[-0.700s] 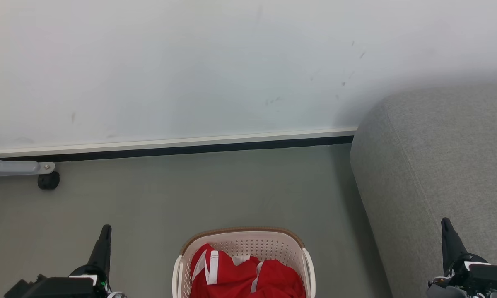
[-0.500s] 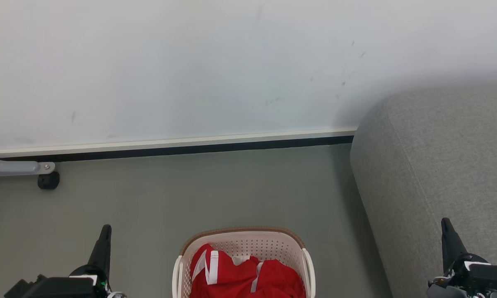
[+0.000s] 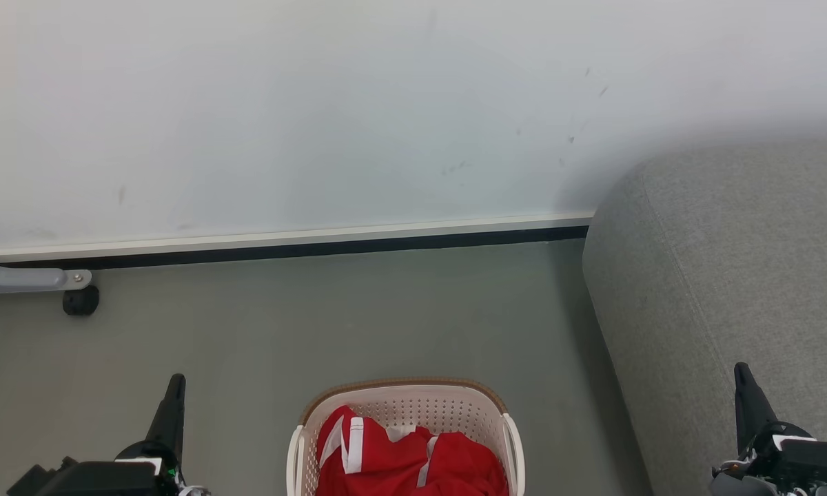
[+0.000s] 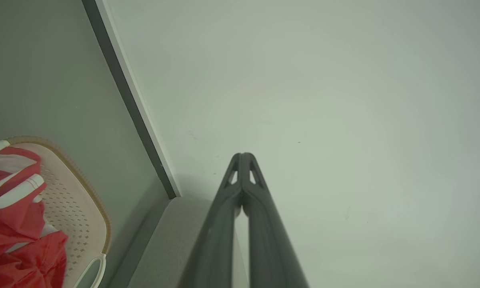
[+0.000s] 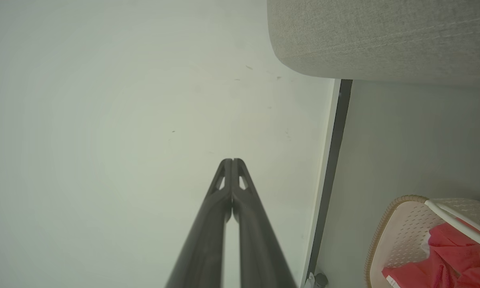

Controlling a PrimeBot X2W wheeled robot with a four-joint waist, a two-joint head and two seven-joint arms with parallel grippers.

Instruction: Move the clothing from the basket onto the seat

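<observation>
The cream-white perforated basket (image 3: pixel 404 403) with a brown rim stands on the floor at the bottom centre of the head view. Red clothing (image 3: pixel 413 458) with white stripes is heaped inside it. The grey fabric seat (image 3: pixel 730 262) fills the right side. My left gripper (image 3: pixel 175 383) hangs shut to the left of the basket, holding nothing. My right gripper (image 3: pixel 741 373) is shut and empty in front of the seat. The left wrist view shows the left gripper (image 4: pixel 243 155) with fingertips touching, beside the basket (image 4: pixel 80 212) and clothing (image 4: pixel 12 224). In the right wrist view the right gripper (image 5: pixel 232 161) is shut, with the basket (image 5: pixel 400 236) at lower right and the seat (image 5: pixel 384 36) at the top.
A white wall (image 3: pixel 317 103) with a pale and black skirting board (image 3: pixel 289 244) runs behind the basket. A grey metal leg (image 3: pixel 27 279) with a black caster (image 3: pixel 80 301) stands at the left by the wall. Grey floor (image 3: pixel 358 317) lies between basket and wall.
</observation>
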